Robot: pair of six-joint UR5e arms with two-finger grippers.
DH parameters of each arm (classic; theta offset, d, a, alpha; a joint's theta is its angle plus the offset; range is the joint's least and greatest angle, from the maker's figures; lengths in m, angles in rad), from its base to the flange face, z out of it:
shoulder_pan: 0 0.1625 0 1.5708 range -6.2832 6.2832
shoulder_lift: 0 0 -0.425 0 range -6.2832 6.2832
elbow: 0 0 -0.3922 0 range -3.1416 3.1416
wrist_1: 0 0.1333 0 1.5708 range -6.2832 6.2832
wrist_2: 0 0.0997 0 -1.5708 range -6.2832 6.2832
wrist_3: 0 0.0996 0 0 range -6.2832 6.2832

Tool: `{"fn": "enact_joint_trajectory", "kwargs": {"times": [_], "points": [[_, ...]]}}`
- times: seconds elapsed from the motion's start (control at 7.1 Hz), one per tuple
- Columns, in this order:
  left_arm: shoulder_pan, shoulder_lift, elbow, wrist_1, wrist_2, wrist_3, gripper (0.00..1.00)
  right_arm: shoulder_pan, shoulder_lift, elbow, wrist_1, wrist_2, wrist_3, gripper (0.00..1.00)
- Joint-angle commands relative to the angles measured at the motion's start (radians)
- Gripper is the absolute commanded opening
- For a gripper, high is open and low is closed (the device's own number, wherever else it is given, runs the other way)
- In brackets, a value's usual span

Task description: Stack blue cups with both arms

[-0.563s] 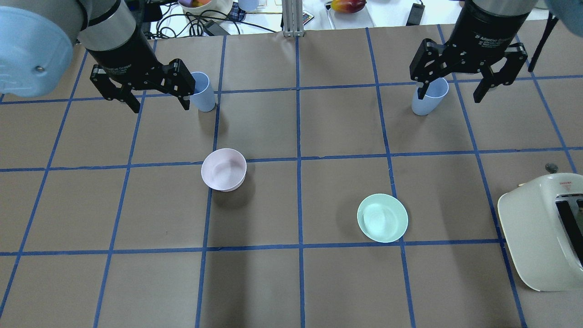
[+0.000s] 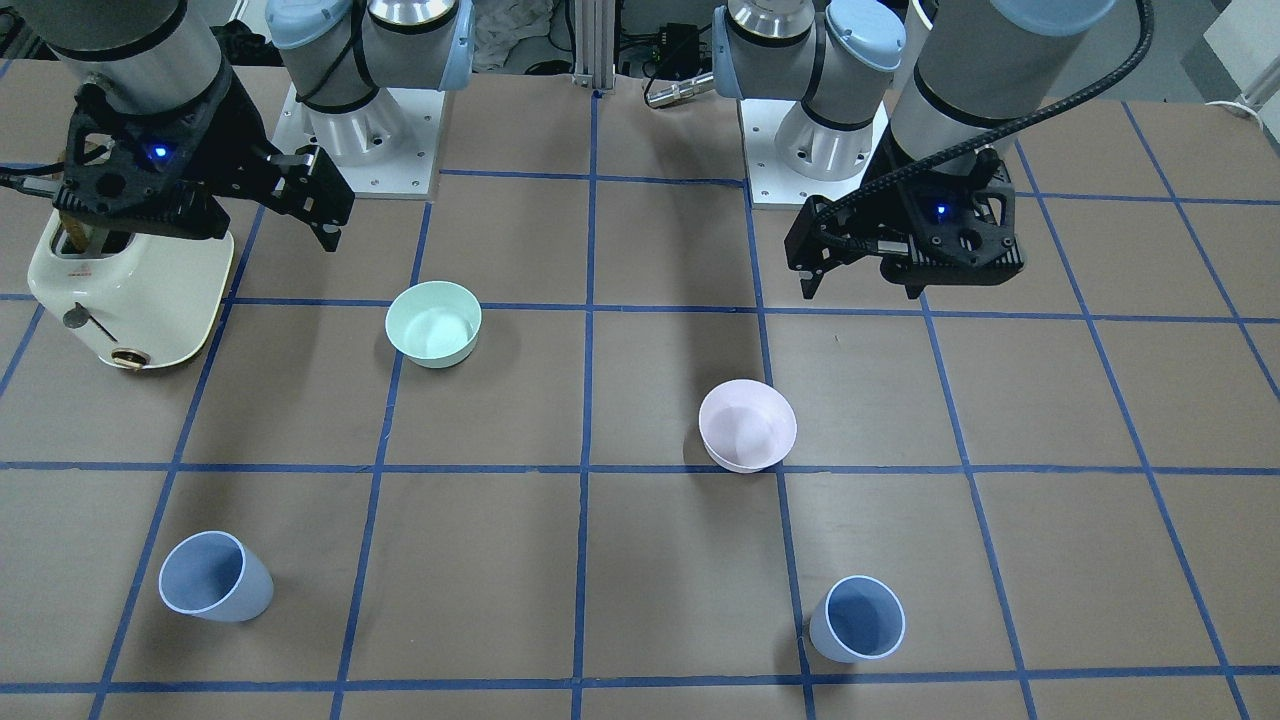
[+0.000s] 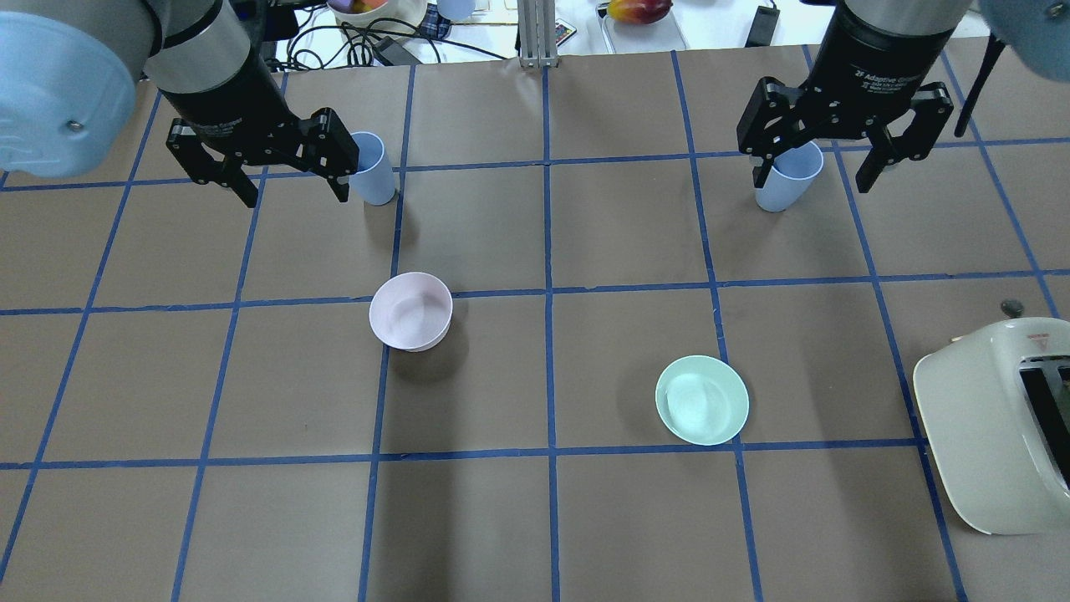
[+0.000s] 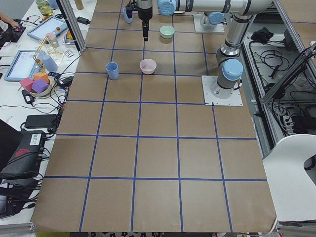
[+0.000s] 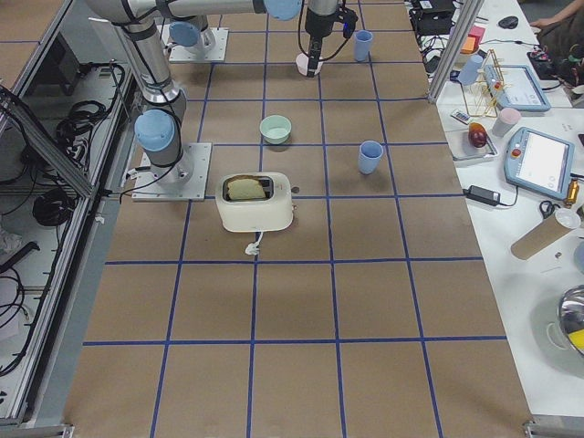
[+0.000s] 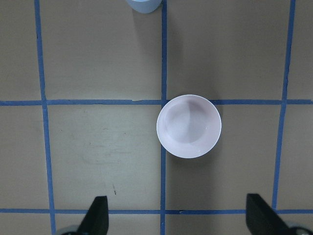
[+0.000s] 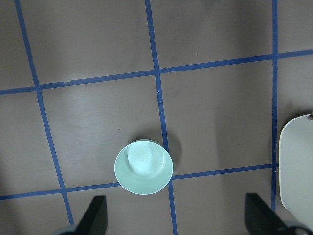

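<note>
Two blue cups stand upright on the table's far side. One (image 3: 374, 174) is on the left, also in the front view (image 2: 858, 618) and at the top edge of the left wrist view (image 6: 143, 4). The other (image 3: 784, 182) is on the right, also in the front view (image 2: 215, 577). My left gripper (image 3: 296, 199) is open and empty, high above the table, robot-side of the left cup; it also shows in the front view (image 2: 862, 292). My right gripper (image 3: 812, 184) is open and empty, high up, robot-side of the right cup.
A pale pink bowl (image 3: 410, 311) sits left of centre, below my left gripper (image 6: 178, 220). A mint-green bowl (image 3: 701, 400) sits right of centre, in the right wrist view (image 7: 144, 167) too. A cream toaster (image 3: 999, 422) stands at the right edge.
My right gripper has barely moved. The left gripper, cups and bowls have not moved.
</note>
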Motion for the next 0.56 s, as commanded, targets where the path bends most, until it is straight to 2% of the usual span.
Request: {"fn": "enact_joint_trajectory", "kwargs": {"times": [0.0,0.28,0.42], "points": [[0.002,-0.006,0.005,0.021,-0.007,-0.001,1.00,-0.001,-0.001,0.001,0.000,-0.002,0.000,1.00],[0.005,-0.088,0.036,0.083,-0.015,0.009,1.00,-0.001,-0.001,0.001,0.000,-0.003,0.000,1.00],[0.005,-0.175,0.039,0.194,-0.015,0.009,1.00,-0.001,0.001,0.004,0.001,-0.005,0.000,1.00]]}}
